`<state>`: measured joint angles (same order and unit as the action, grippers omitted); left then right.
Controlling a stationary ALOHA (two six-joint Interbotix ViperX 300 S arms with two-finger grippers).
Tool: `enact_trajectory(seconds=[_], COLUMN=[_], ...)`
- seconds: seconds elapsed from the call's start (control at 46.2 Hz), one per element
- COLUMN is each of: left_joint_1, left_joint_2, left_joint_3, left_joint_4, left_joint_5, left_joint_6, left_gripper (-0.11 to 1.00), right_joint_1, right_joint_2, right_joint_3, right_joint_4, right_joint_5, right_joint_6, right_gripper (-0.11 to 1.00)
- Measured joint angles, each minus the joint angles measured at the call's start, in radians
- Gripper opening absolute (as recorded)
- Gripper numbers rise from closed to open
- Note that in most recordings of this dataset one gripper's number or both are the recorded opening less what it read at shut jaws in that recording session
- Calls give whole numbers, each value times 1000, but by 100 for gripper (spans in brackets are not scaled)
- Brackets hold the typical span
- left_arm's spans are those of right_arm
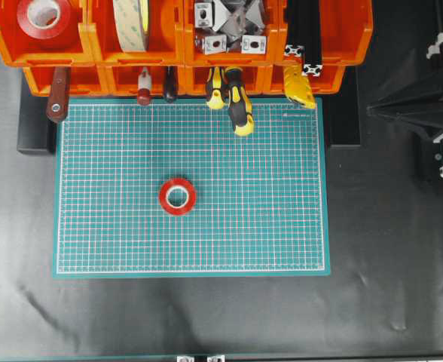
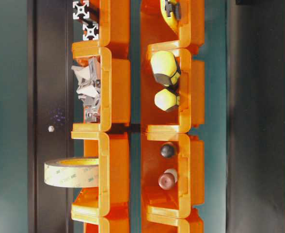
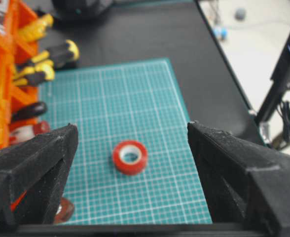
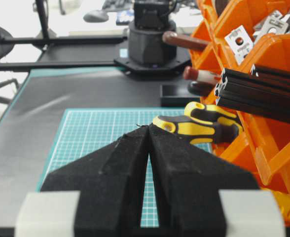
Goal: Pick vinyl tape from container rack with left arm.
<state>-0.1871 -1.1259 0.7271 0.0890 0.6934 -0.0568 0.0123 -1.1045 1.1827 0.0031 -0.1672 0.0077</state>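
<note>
vinyl tape (image 1: 178, 196) lies flat on the green mat (image 1: 282, 226), left of centre, well clear of the container rack (image 1: 93, 45). left gripper (image 3: 130, 148) is spread wide and empty — tape sits ahead, centred between its jaws. right gripper (image 4: 148, 129) pressed together, farther off.

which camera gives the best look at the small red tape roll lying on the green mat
The overhead view: the vinyl tape lies flat, whole and unblocked on the green mat. The left wrist view also shows it, framed between the open fingers. The table-level and right wrist views do not show it.
</note>
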Motion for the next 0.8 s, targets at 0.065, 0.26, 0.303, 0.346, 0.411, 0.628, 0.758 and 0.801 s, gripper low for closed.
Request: enact_trajectory(seconds=[0.065,0.26,0.303,0.346,0.411,0.628,0.758,0.801], left_joint_1=[9,12,12,12,14,14,14,14], left_joint_2=[-17,-40,-41,-41,-41,-41,-41,-41], left_joint_3=[9,31,31,32,32,32,32,32], left_joint_4=[0,0,0,0,0,0,0,0], left_joint_5=[0,0,0,2,0,-14,-15,-17], left_joint_6=[0,0,0,0,0,0,0,0], left_gripper=[86,86,86,86,86,86,86,86], right_joint_1=[0,-2,0,0,0,0,0,0], right_joint_2=[0,0,2,0,0,0,0,0], right_joint_3=[0,0,0,0,0,0,0,0], right_joint_4=[0,0,0,0,0,0,-2,0], right_joint_5=[-2,-2,-2,-2,-2,0,-2,0], right_joint_6=[-2,-2,-2,-2,-2,-2,-2,-2], right_gripper=[1,1,1,1,1,1,1,1])
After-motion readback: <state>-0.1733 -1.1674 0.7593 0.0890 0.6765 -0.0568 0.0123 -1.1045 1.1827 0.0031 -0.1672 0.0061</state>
